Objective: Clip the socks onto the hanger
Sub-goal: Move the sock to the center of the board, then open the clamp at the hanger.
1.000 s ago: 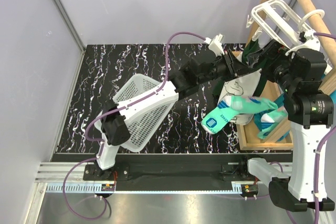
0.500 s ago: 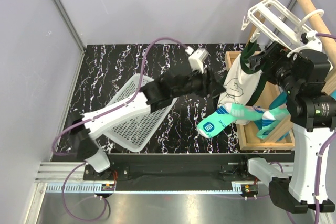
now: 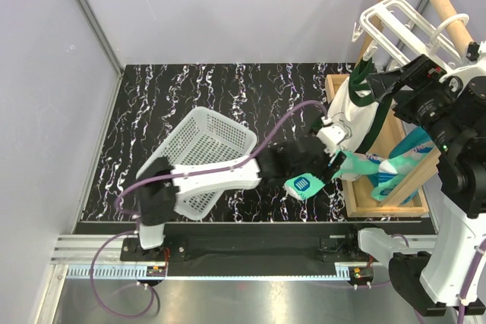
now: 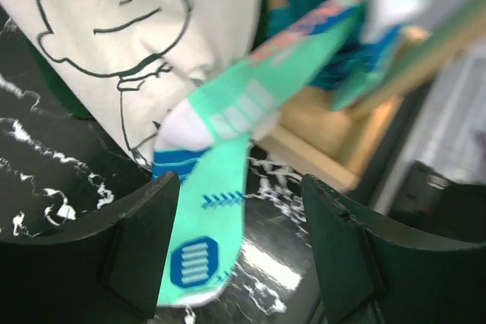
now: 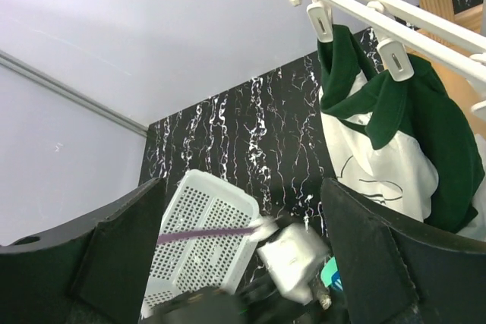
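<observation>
A mint-green sock (image 3: 334,170) hangs slanting down from the right, its blue logo end (image 3: 302,185) just above the table. In the left wrist view this sock (image 4: 209,210) dangles between my open left gripper's (image 4: 235,263) fingers, close to the left finger (image 4: 140,248), not pinched. My left gripper (image 3: 323,174) sits by the sock's lower end. More socks (image 3: 395,172) hang by the wooden frame. The white hanger (image 3: 402,24) hangs top right. Its bars (image 5: 380,1) and clips (image 5: 394,57) show in the right wrist view. My right gripper (image 3: 377,87) is open and empty (image 5: 250,278) below the hanger.
A white and dark-green cartoon shirt (image 3: 355,115) is clipped to the hanger and hangs beside the sock (image 4: 137,28). A white mesh basket (image 3: 199,158) lies tilted on the black marbled table. A wooden rack (image 3: 380,206) stands at the right edge.
My left arm has swung down from near the hanger to the sock's lower end, uncovering the basket. The right arm has shifted slightly right and up. The sock hangs about where it did.
</observation>
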